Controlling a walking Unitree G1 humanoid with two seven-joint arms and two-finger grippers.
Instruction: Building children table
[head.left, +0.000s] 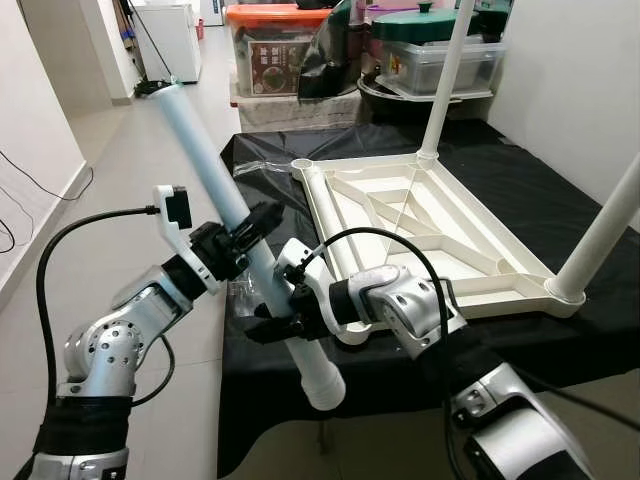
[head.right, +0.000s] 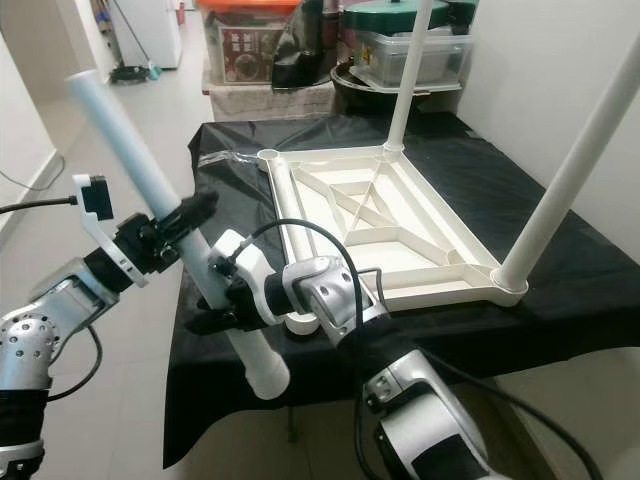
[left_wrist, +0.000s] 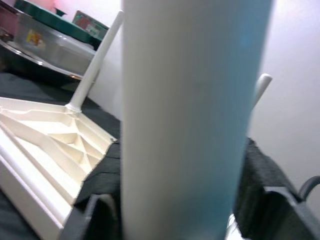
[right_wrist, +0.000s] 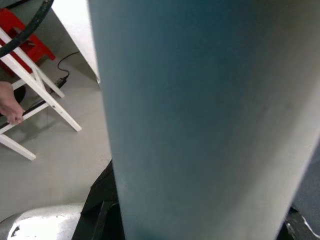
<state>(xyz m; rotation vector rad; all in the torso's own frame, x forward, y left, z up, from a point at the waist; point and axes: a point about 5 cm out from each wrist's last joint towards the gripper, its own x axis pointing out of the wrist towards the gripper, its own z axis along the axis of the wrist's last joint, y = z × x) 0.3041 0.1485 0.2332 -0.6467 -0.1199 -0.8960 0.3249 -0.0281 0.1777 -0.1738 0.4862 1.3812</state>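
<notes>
A cream children's tabletop lies upside down on a black cloth, with two white legs standing in its corners, one far and one near right. A third long white leg is held tilted over the cloth's near left edge, its lower end hanging past the tabletop's near left corner socket. My left gripper is shut on the leg's middle. My right gripper is shut on it lower down. Both wrist views show the leg close up.
The black cloth covers a low platform. Storage boxes, a black bag and a lidded tub stand behind it. A white wall runs along the right. Open tiled floor lies to the left, with a cable along the wall.
</notes>
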